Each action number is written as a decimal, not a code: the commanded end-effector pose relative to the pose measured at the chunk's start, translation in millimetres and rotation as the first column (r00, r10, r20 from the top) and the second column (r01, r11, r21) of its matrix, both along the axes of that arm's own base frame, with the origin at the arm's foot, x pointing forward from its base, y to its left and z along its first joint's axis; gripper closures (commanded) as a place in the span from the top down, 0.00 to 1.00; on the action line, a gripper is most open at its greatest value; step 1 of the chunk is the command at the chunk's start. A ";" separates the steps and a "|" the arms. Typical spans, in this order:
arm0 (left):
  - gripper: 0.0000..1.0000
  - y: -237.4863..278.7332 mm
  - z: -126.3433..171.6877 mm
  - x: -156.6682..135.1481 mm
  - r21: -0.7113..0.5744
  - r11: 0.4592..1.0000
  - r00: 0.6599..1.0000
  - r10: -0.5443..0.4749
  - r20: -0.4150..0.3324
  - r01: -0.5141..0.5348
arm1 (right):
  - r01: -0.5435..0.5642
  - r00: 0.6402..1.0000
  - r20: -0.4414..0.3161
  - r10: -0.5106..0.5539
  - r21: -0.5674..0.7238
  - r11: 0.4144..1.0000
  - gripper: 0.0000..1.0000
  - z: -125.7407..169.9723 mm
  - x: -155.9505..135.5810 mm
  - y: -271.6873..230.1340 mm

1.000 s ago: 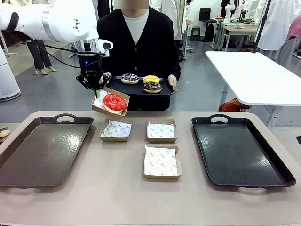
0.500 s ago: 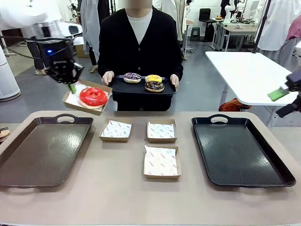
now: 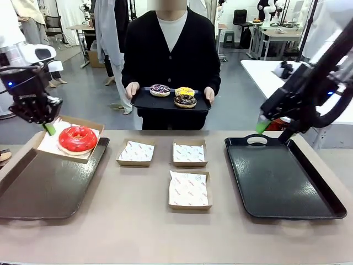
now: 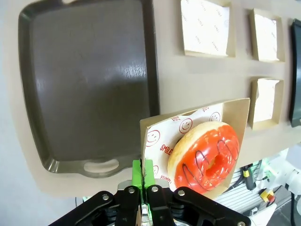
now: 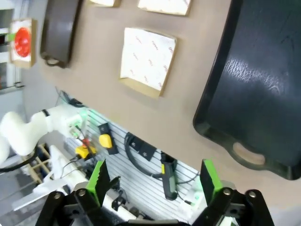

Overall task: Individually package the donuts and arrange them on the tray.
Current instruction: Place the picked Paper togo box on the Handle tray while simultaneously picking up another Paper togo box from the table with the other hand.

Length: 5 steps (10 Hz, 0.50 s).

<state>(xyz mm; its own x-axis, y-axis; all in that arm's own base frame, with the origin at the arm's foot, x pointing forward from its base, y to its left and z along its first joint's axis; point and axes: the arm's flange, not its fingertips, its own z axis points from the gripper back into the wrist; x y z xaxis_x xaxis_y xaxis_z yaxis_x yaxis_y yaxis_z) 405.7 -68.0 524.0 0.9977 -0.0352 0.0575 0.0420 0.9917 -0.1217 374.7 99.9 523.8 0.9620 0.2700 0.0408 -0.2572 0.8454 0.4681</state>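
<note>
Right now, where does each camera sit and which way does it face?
Front view: between the arms, facing the person across the table; left gripper and right gripper show.
Left wrist view: above the dark brown tray, looking down; the left gripper pinches the brown cardboard box with the glossy red ring donut.
Right wrist view: above the glossy black tray, looking down; the right gripper stands open.
All three share the red donut.

This is an open-plan robotics lab. White benches stand on a bare grey floor. Cables and devices lie on a slotted base.
</note>
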 end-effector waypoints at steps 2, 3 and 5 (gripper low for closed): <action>0.01 27.2 -22.6 -16.1 -0.002 1.000 1.000 -0.014 0.011 0.014 | 0.043 0.999 -0.001 -0.044 -0.147 0.988 1.00 -19.1 25.7 37.7; 0.01 33.6 -28.8 -15.1 0.022 1.000 1.000 0.003 0.008 -0.003 | 0.066 0.998 0.019 -0.064 -0.163 0.984 1.00 -29.9 32.3 53.5; 0.01 41.2 -45.8 -7.1 0.076 0.997 1.000 0.020 -0.005 -0.019 | 0.100 0.995 0.040 -0.094 -0.168 0.981 1.00 -56.5 46.9 72.4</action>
